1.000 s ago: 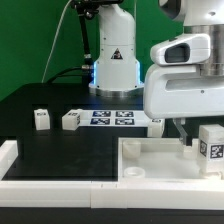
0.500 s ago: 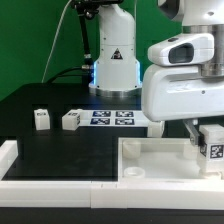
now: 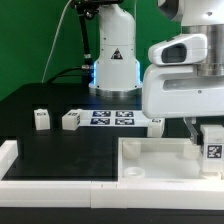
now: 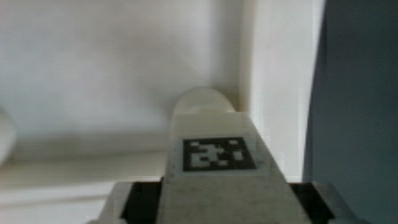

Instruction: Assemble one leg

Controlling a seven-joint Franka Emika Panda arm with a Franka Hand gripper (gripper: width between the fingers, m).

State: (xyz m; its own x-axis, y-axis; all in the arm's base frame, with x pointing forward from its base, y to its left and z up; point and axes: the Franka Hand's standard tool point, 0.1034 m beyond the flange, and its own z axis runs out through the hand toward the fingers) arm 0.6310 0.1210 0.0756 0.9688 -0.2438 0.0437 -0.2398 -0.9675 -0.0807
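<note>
My gripper [image 3: 211, 136] is shut on a white leg [image 3: 212, 150] with a square tag on its side, at the exterior view's right. It holds the leg upright over the near right corner of the large white tray-shaped part [image 3: 150, 160]. In the wrist view the leg [image 4: 217, 140] runs out from between the fingers [image 4: 135, 202], and its tip points into an inner corner of the tray [image 4: 107, 90]. Two more legs [image 3: 41, 119] [image 3: 71, 120] lie on the black table at the left. Another leg [image 3: 155, 124] is partly hidden behind the gripper.
The marker board [image 3: 112, 117] lies flat on the table in front of the robot base [image 3: 115, 65]. A white raised rim [image 3: 10, 155] stands at the near left corner. The table's front edge is white.
The gripper with the leg has shifted slightly to the exterior view's right. The other legs have not moved.
</note>
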